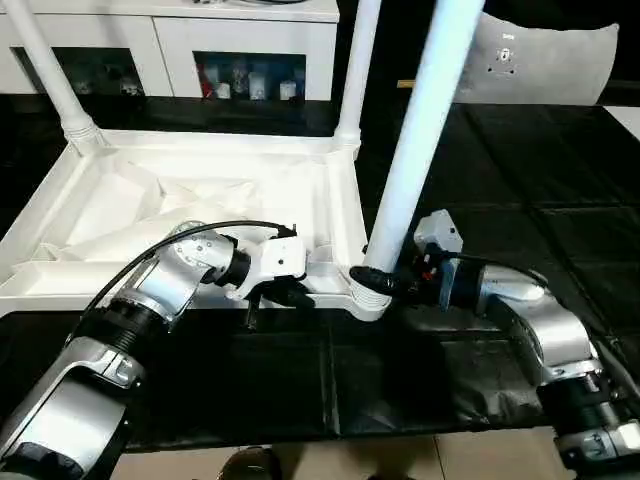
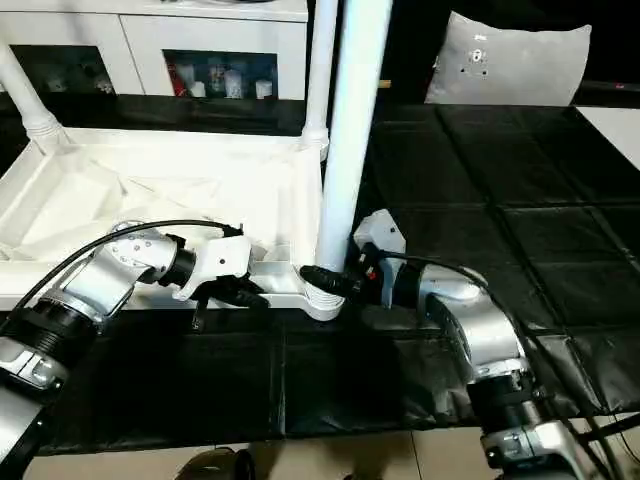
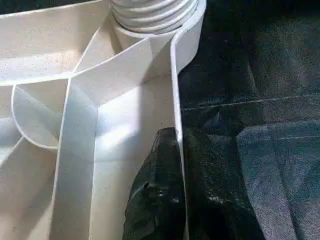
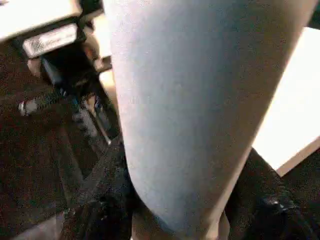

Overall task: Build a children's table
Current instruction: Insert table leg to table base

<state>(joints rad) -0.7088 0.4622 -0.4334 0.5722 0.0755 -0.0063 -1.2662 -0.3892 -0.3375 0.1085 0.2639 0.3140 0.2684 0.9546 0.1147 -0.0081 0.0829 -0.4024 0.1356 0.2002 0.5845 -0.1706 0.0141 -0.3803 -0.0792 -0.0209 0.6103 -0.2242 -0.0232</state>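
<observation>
A: Where does the white plastic rectangular table top (image 1: 200, 210) lie?

B: Upside down on the black quilted cover of a work table, ribbed underside up. Thin raised walls cross the smooth, glossy plastic and meet at the round corner sockets.

A: And the legs?

B: Three long tapered round white legs show. The far-left leg (image 1: 45, 70) and the far-right leg (image 1: 355, 70) stand in the far corner sockets. The near-right leg (image 1: 420, 130) rises, leaning slightly right, from the near-right corner socket (image 1: 370, 295); ridged rings show at its foot in the left wrist view.

A: What is the left gripper (image 1: 285, 293) doing?

B: Its two black fingers are pinched together on the thin near rim of the top, just left of that socket: one finger (image 3: 157, 195) inside the wall, the other outside.

A: The right gripper (image 1: 385, 283)?

B: Its black fingers clasp the near-right leg low at its base, from the right side. The leg's matte, smooth shaft sits between them in the right wrist view.

A: Anything behind?

B: A white cabinet with glass doors (image 1: 250, 45) at the far side, and a pale grey cushion (image 1: 545, 60) far right.
</observation>
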